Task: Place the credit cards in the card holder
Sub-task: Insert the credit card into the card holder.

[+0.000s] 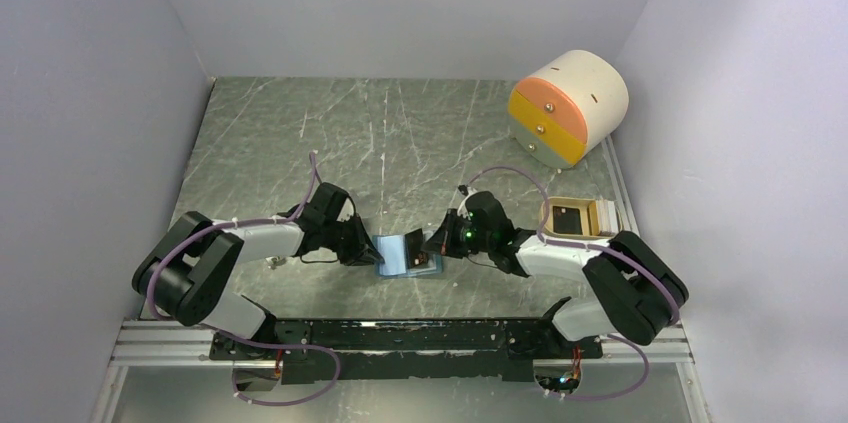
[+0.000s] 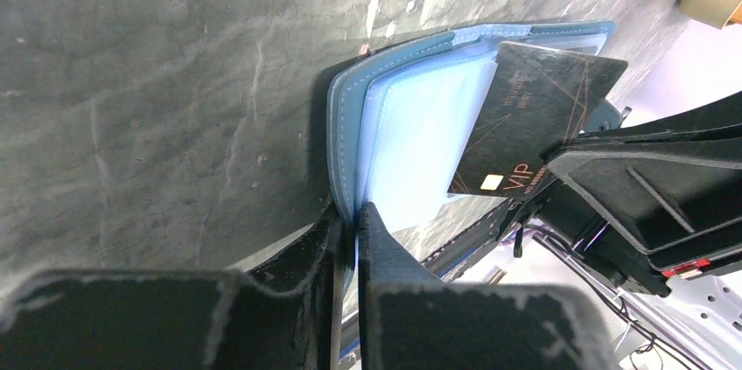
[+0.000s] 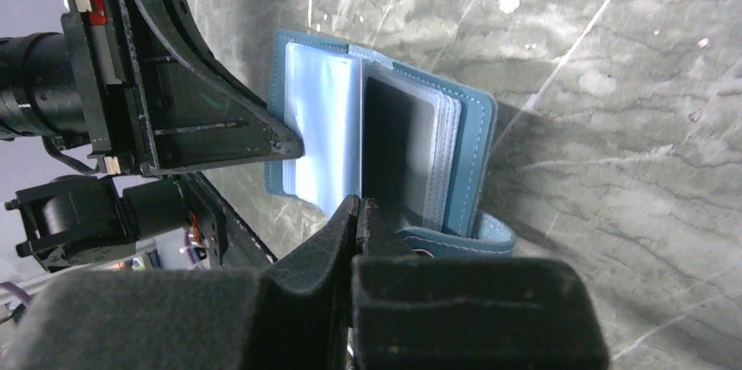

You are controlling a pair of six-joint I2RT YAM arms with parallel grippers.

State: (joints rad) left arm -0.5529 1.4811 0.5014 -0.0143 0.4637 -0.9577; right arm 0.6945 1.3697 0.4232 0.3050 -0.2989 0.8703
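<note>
The blue card holder (image 1: 400, 253) lies open between the two arms, its pale clear sleeves fanned out. My left gripper (image 2: 354, 212) is shut on the left edge of the card holder's (image 2: 346, 116) blue cover. My right gripper (image 1: 437, 241) is shut on a black credit card (image 2: 534, 116) with a gold chip and "VIP" lettering. That card is tilted, with its upper edge against the sleeves. In the right wrist view the right gripper (image 3: 360, 204) sits at the sleeves of the card holder (image 3: 468, 151), where a dark credit card (image 3: 398, 151) shows. The left gripper's fingers (image 3: 284, 144) pinch the left cover.
A shallow tan tray (image 1: 605, 215) with a dark card (image 1: 568, 221) in it sits just beyond the right arm. A cream drum with orange-yellow drawers (image 1: 568, 108) stands at the back right. Grey walls enclose the marbled table (image 1: 400, 133).
</note>
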